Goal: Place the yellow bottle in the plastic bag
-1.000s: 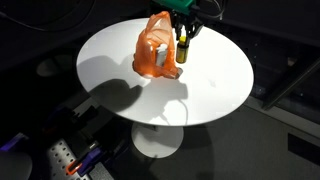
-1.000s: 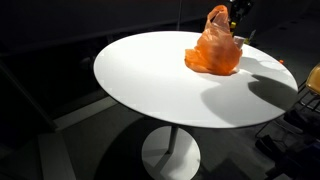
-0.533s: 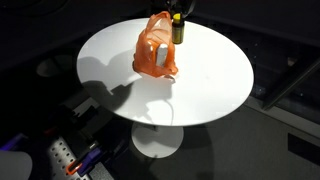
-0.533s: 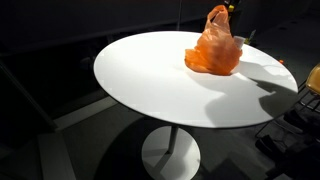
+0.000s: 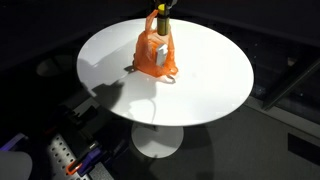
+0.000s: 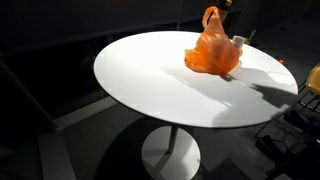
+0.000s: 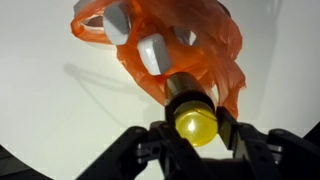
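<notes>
The orange plastic bag (image 5: 155,52) sits on the round white table (image 5: 205,80), its handles up; it also shows in the other exterior view (image 6: 212,50) and fills the top of the wrist view (image 7: 190,40). My gripper (image 7: 195,125) is shut on the yellow bottle (image 7: 195,122), whose yellow cap faces the wrist camera. In an exterior view the bottle (image 5: 162,22) hangs just above the bag's opening, with the gripper (image 5: 163,8) at the top edge of the frame. White items lie inside the bag (image 7: 152,52).
The table edge (image 6: 150,105) drops off to a dark floor. Dark equipment stands near the table base (image 5: 70,150) and at the side (image 6: 295,115).
My gripper has carried the yellow bottle up and across from beside the bag to over the bag's opening. The bag has stayed put.
</notes>
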